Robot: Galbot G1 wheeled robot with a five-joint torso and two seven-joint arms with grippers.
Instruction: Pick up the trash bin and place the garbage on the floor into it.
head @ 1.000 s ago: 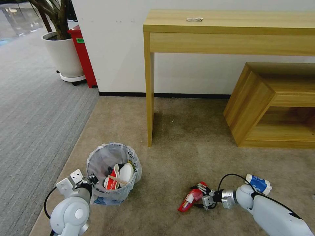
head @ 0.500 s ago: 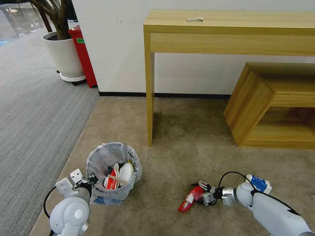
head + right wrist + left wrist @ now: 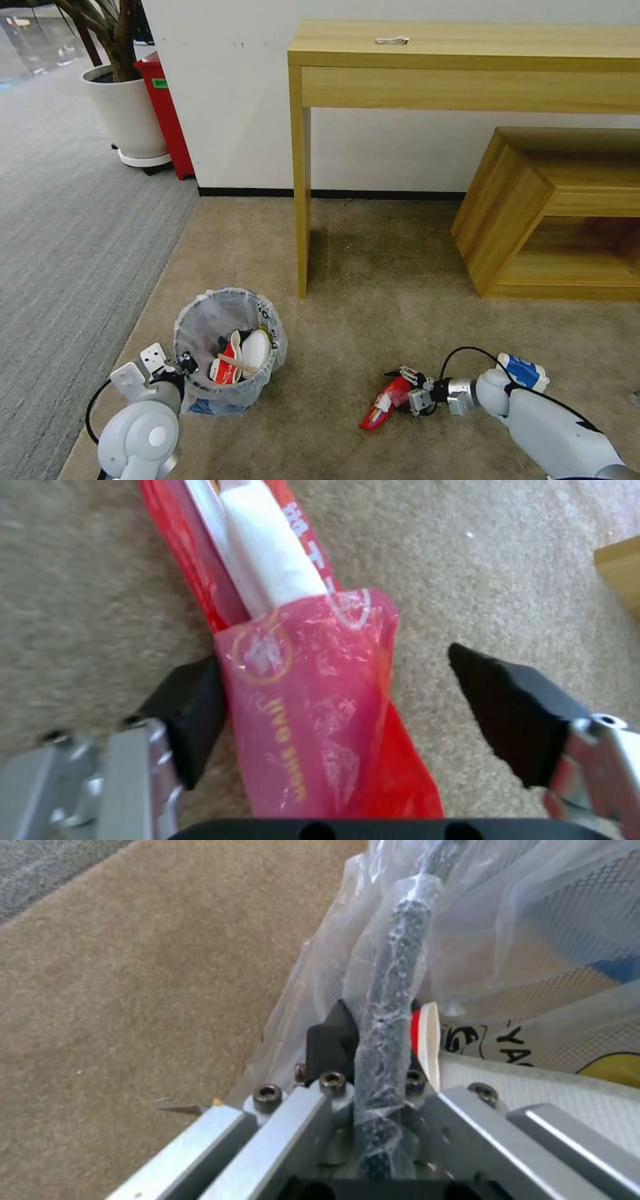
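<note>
The left tool [image 3: 179, 366] is clamped on the bag-covered rim of the trash bin [image 3: 230, 347], which stands on the beige floor [image 3: 373, 267] holding red and white litter. The right tool [image 3: 408, 389] lies low, fingers apart, straddling a crumpled red wrapper [image 3: 385, 403]; one pad touches it, the other stands clear.

Beige carpet floor [image 3: 373, 267] — trash bin [image 3: 227, 350], red wrapper [image 3: 383, 405], blue-white cup [image 3: 523, 371] on it.

Bag-lined trash bin [image 3: 227, 347], upright on carpet
</note>
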